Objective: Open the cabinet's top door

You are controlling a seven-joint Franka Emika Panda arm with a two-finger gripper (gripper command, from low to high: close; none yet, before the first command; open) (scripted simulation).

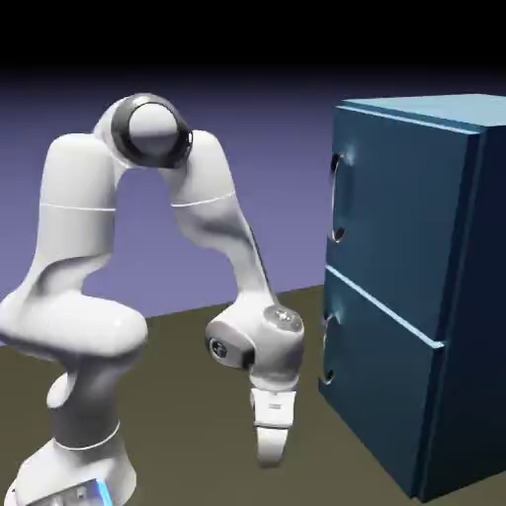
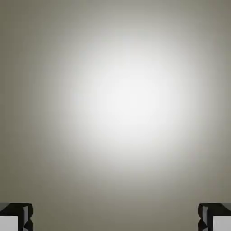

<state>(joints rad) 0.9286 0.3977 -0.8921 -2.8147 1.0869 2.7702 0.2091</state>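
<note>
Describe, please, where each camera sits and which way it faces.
Exterior view: beside the robot, looking across the white jointed arm toward the tall dark teal-blue cabinet.
Hand view: on the hand, looking along the open two-finger gripper at a bare brownish surface with a bright glare; both fingertips show.
Shared: the gripper.

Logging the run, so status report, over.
Claw open, empty, pointing down. Top door shut. Nothing visible between claw and door.
</note>
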